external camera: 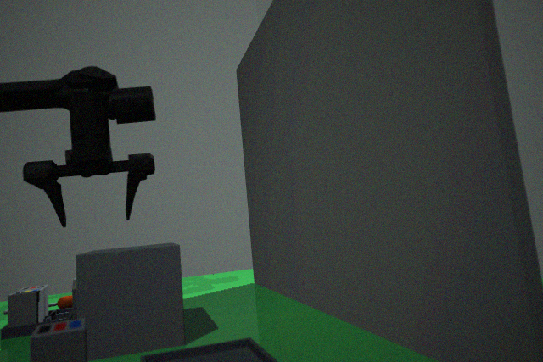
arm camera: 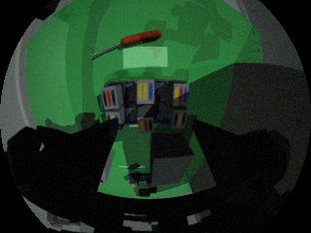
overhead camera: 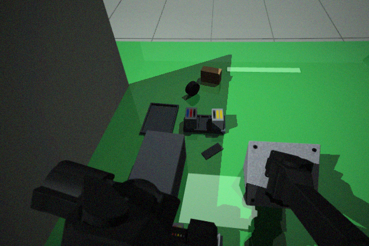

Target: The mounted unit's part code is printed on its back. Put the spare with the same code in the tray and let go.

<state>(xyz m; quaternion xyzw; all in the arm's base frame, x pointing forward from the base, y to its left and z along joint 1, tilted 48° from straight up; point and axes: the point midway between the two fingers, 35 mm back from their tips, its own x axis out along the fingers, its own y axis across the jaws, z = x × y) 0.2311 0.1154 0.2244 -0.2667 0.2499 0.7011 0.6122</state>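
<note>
My gripper (external camera: 97,223) (arm camera: 156,122) is open and empty, high above the grey block (external camera: 131,301) (overhead camera: 161,155). The dark tray (overhead camera: 159,118) is empty; its rim (external camera: 249,341) shows in the exterior view. Beside it a dark rack (overhead camera: 204,123) holds a blue-red-black unit (overhead camera: 191,113) (external camera: 59,326) and a black-yellow-yellow unit (overhead camera: 217,114). The wrist view shows a group of units, including a red-and-black one (arm camera: 111,97), a yellow-yellow-blue one (arm camera: 145,92) and a yellow-red-blue one (arm camera: 181,93). Lower units are dim. I cannot tell which unit is the mounted one; no back code is readable.
A tall dark panel (overhead camera: 59,67) (external camera: 372,152) stands beside the tray and block. A brown block (overhead camera: 210,75), a black disc (overhead camera: 192,88) and a small dark plate (overhead camera: 212,151) lie around the rack. An orange screwdriver (arm camera: 141,38) (external camera: 65,302) lies beyond the unit group.
</note>
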